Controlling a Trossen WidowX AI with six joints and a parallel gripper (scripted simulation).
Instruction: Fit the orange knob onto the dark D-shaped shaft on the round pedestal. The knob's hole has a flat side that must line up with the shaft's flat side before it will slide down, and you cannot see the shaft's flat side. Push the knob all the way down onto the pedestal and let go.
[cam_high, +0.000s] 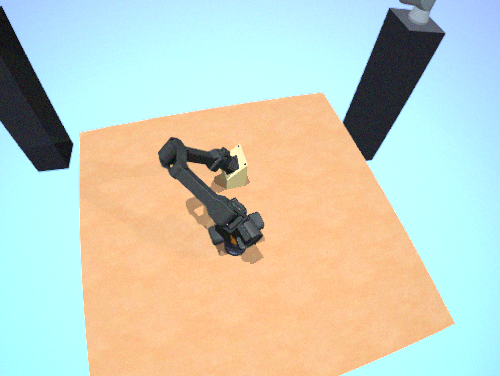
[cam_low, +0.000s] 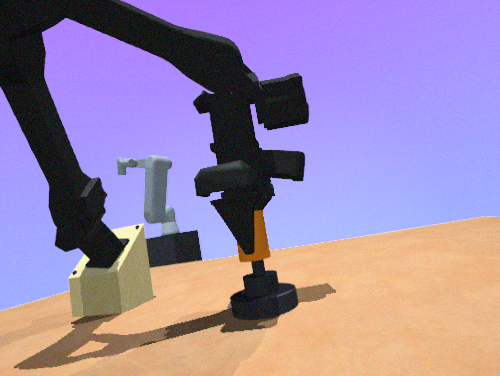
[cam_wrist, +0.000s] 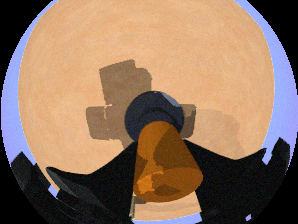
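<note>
The orange knob (cam_high: 233, 240) (cam_low: 261, 235) (cam_wrist: 167, 162) is between the fingers of my gripper (cam_low: 254, 246) (cam_wrist: 160, 144), which is shut on it. The knob is upright over the round dark pedestal (cam_high: 233, 251) (cam_low: 240, 306) (cam_wrist: 136, 114). In the exterior view a short length of the dark shaft (cam_low: 258, 267) shows between the knob's lower rim and the pedestal's raised middle. The rim is at about the height of the shaft's top; whether the tip is inside the hole cannot be told. The shaft's flat side and the knob's hole are hidden.
The arm's cream wedge-shaped base (cam_high: 237, 179) (cam_low: 95, 297) stands to the left of the pedestal in the exterior view, on the wood-coloured table top (cam_high: 325, 260) (cam_low: 400, 310) (cam_wrist: 210, 60). Dark pillars (cam_high: 395, 80) (cam_high: 30, 110) stand beyond the table's edges. A grey arm (cam_low: 156, 190) stands on a dark block (cam_low: 175, 250) in the background.
</note>
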